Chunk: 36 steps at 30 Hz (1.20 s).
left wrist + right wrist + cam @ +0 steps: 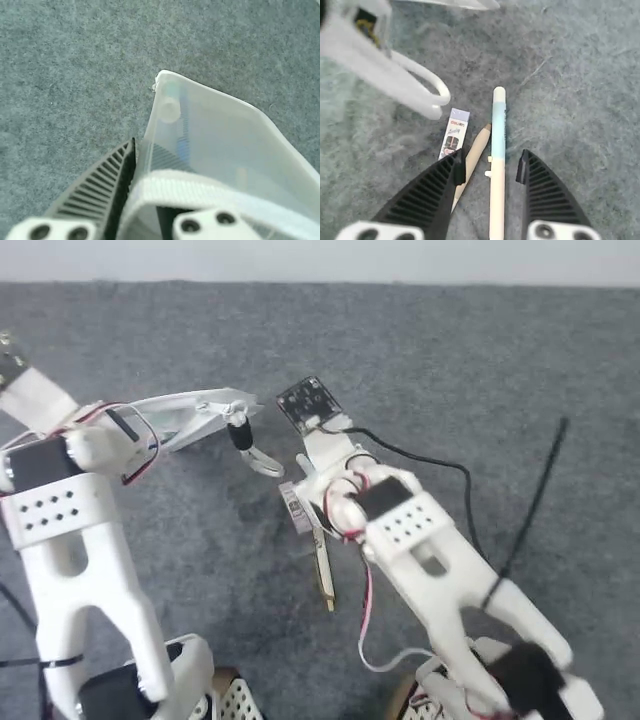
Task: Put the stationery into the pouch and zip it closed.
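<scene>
One pouch [215, 145], clear with a white band, sits at the far left of the grey table [450, 360]. The left gripper [144, 150] holds it, its fingers clenched on the pouch's edge. Three pieces of stationery lie outside the pouch on the table, in the middle and nearer than it: one pen [498, 130], one pencil [476, 150] and one eraser [454, 134]. The three lie close side by side, with the pencil between the pen and the eraser. The right gripper [490, 167] hangs over them with its fingers spread apart and grasping nothing, one on each side of the pen.
</scene>
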Each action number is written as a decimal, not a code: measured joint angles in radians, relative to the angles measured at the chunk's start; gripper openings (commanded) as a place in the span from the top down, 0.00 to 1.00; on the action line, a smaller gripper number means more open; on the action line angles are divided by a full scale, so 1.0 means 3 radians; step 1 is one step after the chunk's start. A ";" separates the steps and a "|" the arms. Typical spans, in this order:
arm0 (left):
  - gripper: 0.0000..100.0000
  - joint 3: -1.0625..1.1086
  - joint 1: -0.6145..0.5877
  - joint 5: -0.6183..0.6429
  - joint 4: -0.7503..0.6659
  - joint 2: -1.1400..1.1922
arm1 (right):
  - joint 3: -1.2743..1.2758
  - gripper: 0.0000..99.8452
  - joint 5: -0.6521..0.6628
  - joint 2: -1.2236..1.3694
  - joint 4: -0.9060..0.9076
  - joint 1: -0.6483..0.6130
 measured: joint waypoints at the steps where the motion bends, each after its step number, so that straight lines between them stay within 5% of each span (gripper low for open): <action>1: 0.99 0.0000 0.0000 0.0000 0.0000 0.0000 | -0.0061 0.83 0.0000 0.0107 0.0000 0.0000; 36: 0.99 0.0010 -0.0194 0.0031 -0.0005 0.0005 | -0.1754 0.83 -0.0005 0.2414 0.0000 0.0220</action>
